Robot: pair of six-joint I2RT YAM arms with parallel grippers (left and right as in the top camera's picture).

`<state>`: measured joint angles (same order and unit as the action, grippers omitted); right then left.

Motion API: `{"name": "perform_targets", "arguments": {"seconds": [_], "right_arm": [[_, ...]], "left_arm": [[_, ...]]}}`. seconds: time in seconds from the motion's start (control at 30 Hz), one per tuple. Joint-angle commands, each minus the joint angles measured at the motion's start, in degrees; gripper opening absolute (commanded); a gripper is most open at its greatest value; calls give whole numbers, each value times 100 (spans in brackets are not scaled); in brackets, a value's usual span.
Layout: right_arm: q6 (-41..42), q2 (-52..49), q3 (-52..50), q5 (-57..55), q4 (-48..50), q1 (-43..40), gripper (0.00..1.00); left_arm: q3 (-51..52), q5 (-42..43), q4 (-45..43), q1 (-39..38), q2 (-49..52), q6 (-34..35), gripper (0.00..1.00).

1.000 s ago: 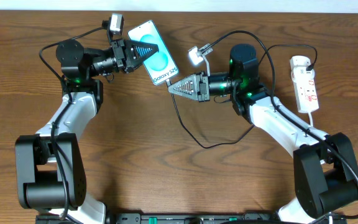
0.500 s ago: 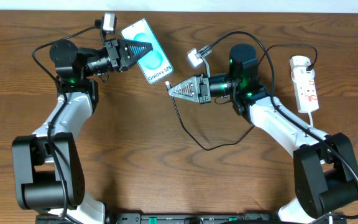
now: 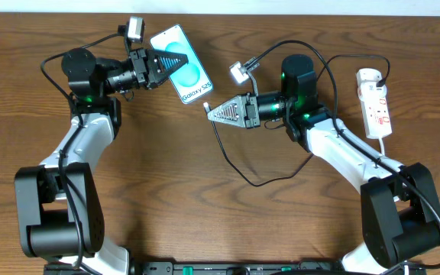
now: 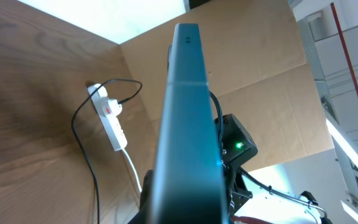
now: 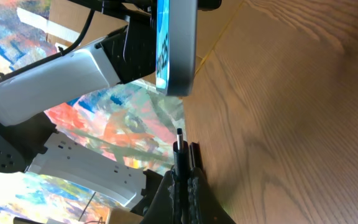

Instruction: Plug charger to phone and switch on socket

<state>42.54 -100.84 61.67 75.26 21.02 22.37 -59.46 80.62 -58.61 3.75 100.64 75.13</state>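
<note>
table [image 3: 205, 221]: brown wood, with a pale wall strip along the far edge.
phone [image 3: 197, 82]: held above the table, far side, left of centre, teal screen facing up.
left gripper [image 3: 178, 63]: fingers clamped on the upper half of the phone.
charger [image 5: 179, 144]: silver-white tip points at the phone's lower edge, near but not touching; cable loops on the table.
right gripper [image 3: 209, 109]: fingers pressed together on the charger tip.
socket [image 3: 376, 107]: white, lying at the right, well apart from the phone.
</note>
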Motion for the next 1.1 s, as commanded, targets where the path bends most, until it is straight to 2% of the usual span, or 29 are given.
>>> {"name": "perform_targets", "arguments": {"seconds": [0.0, 0.53, 0.83, 1.07], "right_arm": [[-42, 7, 35, 142, -2, 24, 1], [11, 7, 35, 144, 50, 98, 1], [28, 7, 35, 164, 151, 98, 1], [26, 7, 35, 164, 149, 98, 1]], "left_arm": [[-44, 111, -63, -9, -55, -55, 7], [-44, 81, -59, -168, -55, -162, 7], [-44, 7, 824, -168, -55, -640, 7], [-44, -7, 861, -151, -55, -654, 7]]}}
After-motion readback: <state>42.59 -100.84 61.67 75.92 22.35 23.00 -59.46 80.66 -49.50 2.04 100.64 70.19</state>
